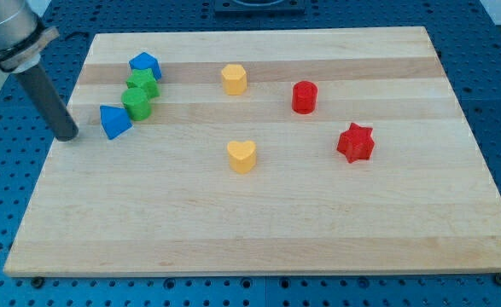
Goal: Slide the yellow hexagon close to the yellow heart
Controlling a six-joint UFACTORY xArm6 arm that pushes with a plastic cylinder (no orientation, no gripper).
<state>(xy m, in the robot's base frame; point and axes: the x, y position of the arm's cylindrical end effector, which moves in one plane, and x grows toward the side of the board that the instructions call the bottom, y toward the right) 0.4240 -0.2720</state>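
The yellow hexagon (234,78) sits on the wooden board (259,213) near the view's top, a little left of centre. The yellow heart (242,156) lies below it, near the board's middle, with a clear gap between the two. My tip (67,135) rests at the board's left edge, just left of a blue triangle block (113,121), far to the left of both yellow blocks.
Two green blocks (139,94) and a blue pentagon-like block (146,65) cluster at the upper left beside the blue triangle. A red cylinder (304,96) and a red star (355,142) stand on the right half.
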